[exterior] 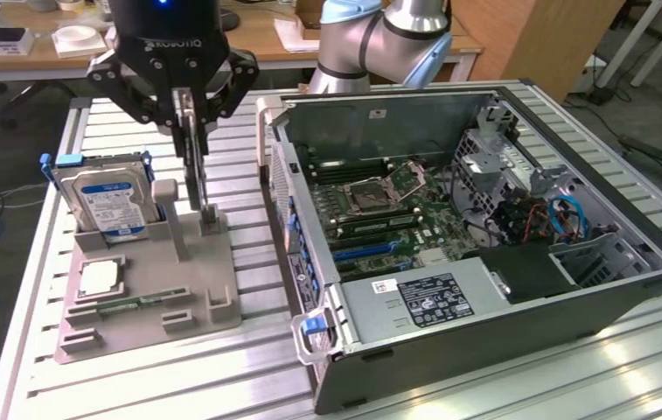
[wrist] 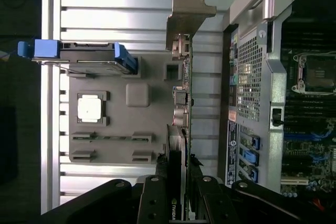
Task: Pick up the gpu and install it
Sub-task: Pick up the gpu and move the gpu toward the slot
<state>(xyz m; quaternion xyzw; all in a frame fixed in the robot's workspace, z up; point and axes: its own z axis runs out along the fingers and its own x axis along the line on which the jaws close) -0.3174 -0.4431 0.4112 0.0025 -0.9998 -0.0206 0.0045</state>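
**Exterior view: gpu gripped edge-on at the holder, upper left of frame**

I see the end effector [exterior: 191, 122] clamped on the top edge of the gpu [exterior: 198, 171], a thin dark card standing upright. Its lower end is at the grey holder [exterior: 156, 293]; I can't tell whether it is seated. In the wrist view the gpu [wrist: 185, 95] shows its silver end bracket and a green board edge, with the end effector [wrist: 182, 167] closed on it. The blue-labelled hard drive [exterior: 103, 206] stands just left. The open computer case [exterior: 365, 114] lies right of the holder on the table [exterior: 191, 376], its near wall between card and motherboard.
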